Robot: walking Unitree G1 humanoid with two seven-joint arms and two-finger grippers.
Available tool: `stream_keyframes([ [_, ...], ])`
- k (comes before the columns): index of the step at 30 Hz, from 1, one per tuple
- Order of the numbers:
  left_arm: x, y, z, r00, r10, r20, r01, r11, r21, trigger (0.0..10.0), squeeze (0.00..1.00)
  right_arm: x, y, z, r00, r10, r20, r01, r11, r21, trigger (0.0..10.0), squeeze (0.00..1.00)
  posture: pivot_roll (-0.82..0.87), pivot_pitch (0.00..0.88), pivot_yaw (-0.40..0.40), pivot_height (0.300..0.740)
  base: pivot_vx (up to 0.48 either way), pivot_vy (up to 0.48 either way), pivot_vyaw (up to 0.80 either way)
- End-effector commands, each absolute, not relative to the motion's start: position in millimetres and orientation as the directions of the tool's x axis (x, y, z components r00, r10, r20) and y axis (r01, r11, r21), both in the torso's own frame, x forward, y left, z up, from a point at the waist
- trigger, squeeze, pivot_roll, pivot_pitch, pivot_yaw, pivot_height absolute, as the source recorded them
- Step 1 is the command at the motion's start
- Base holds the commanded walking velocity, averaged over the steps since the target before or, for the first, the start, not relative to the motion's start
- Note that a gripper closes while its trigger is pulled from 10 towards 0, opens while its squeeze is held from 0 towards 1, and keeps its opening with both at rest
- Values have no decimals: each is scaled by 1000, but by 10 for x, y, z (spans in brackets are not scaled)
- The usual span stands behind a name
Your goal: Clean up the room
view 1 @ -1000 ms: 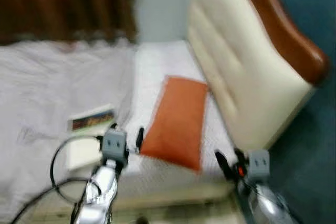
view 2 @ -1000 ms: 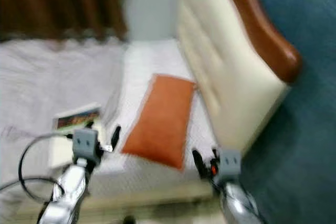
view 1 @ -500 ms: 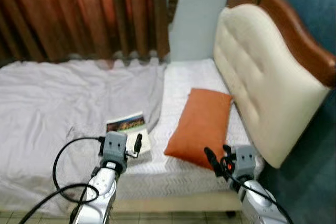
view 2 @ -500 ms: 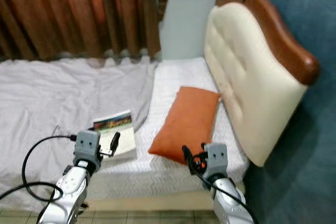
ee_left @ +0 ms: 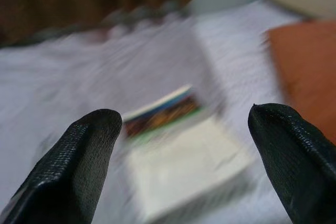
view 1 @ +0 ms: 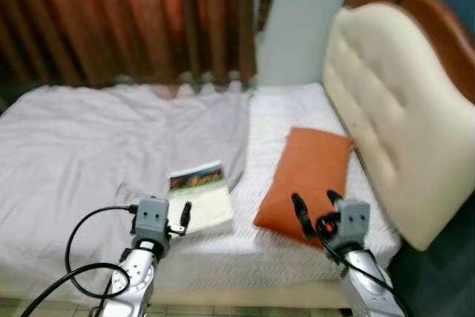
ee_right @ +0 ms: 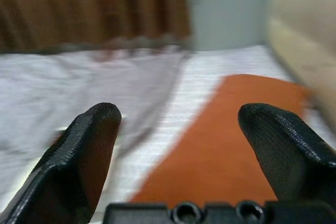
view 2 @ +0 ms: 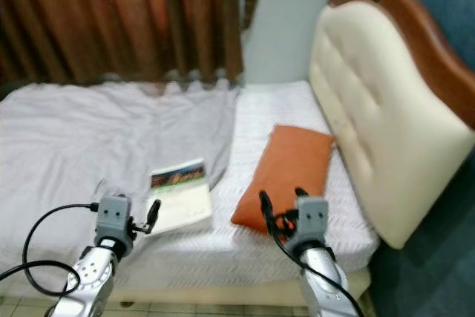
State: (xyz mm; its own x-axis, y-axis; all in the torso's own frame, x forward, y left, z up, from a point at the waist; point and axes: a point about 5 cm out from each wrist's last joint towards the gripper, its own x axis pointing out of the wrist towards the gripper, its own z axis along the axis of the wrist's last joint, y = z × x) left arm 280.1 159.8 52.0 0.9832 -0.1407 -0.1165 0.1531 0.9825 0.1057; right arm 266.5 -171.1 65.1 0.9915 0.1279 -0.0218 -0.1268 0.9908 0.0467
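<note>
Both end effectors [ee_left: 178,156] [ee_right: 178,156] spread wide, empty

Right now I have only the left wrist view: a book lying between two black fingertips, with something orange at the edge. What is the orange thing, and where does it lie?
Observer: It is an orange pillow lying on the bed beside the cream headboard.
Operator: Is the book touching it?
Observer: No. The book lies apart from the pillow, at the edge of the rumpled grey blanket.
Operator: Where is the other arm?
Observer: The right gripper is raised in front of the pillow's near end, fingers open, holding nothing.
Operator: And mine?
Observer: The left gripper is in front of the book's near edge, open too.
</note>
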Motion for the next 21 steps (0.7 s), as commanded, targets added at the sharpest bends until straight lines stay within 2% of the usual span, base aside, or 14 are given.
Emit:
stream_keyframes([
  [1,2818,1500,532,976,-188,-112,200,974,109,10000,0,2648,-1802,602,994,101,-44,-100,995,28,10000,1000,-82,5,54,740,472,0,0],
  [3,2829,1503,536,975,-195,-111,207,972,114,10000,0,2652,-1789,581,992,108,-59,-108,994,18,10000,1000,-80,8,54,740,472,0,-303],
  [4,2837,1507,538,974,-198,-112,211,971,115,10000,0,2653,-1778,563,991,110,-72,-109,994,22,10000,620,-80,8,54,740,480,0,-750],
  [5,2839,1511,537,973,-201,-114,213,971,112,10000,0,2651,-1770,558,991,113,-77,-112,993,21,10000,294,-81,10,54,740,480,0,-756],
  [6,2841,1518,534,973,-201,-115,214,970,112,10000,0,2650,-1765,558,990,116,-77,-115,993,17,10000,125,-81,10,54,740,480,0,-763],
  [7,2841,1518,534,973,-201,-115,214,970,112,10000,0,2650,-1765,558,990,116,-77,-115,993,17,10000,125,-81,10,54,740,480,0,-763],
  [8,2840,1523,530,973,-200,-116,213,971,109,10000,0,2645,-1762,555,990,121,-77,-121,993,8,10000,0,-82,10,54,740,480,0,-763],
  [15,2796,1419,491,956,-262,-136,277,955,106,10000,0,2640,-1760,510,988,124,-93,-124,992,6,10000,0,-77,30,55,740,480,0,0],
  [18,2781,1353,478,942,-303,-146,320,940,114,10000,0,2691,-1819,487,990,84,-109,-83,996,7,10000,0,-75,35,57,740,480,0,0],
  [21,2756,1328,481,932,-330,-149,347,932,105,10000,0,2762,-1883,459,990,35,-137,-24,997,79,10000,0,-67,58,68,740,480,0,0],
])
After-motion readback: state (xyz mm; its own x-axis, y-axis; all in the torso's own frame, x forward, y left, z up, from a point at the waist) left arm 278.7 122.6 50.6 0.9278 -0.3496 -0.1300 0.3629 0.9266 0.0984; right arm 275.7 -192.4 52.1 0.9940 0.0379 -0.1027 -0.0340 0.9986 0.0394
